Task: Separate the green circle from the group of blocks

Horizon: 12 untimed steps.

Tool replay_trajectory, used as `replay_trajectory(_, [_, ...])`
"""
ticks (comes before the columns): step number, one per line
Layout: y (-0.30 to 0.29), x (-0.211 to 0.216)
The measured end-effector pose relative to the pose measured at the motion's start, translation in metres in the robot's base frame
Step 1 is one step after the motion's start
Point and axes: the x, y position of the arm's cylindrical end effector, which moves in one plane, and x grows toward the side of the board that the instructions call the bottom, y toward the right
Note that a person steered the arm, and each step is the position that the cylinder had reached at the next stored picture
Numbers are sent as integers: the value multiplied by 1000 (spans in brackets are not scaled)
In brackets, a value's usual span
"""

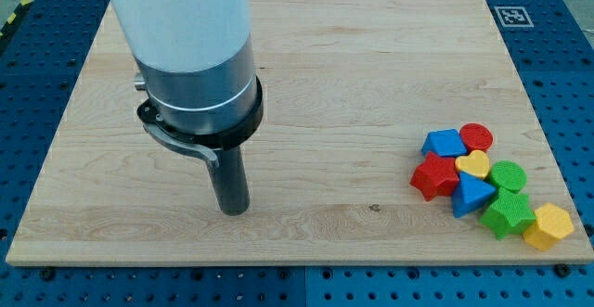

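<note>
The green circle lies in a tight group of blocks at the view's lower right. It touches a yellow heart on its left, a blue triangle at its lower left and a green star below. A blue block, a red circle, a red star and a yellow hexagon complete the group. My tip rests on the board far to the left of the group, touching no block.
The wooden board lies on a blue perforated table. The board's right edge and bottom edge run close to the yellow hexagon. A black-and-white marker sits at the board's top right corner.
</note>
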Motion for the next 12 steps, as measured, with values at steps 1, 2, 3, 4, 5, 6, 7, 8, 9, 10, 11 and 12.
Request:
replay_trajectory(1, [0,4])
replay_trajectory(2, [0,9])
replay_trajectory(3, [42,22])
replay_trajectory(4, [116,22])
replay_trajectory(5, [153,22])
replay_trajectory(6, [125,18])
replay_trajectory(7, [71,-42])
replay_trajectory(8, [71,-130])
replay_trajectory(9, [145,-163])
replay_trajectory(10, [265,-163])
replay_trajectory(11, [363,-146])
replay_trajectory(12, [398,-76])
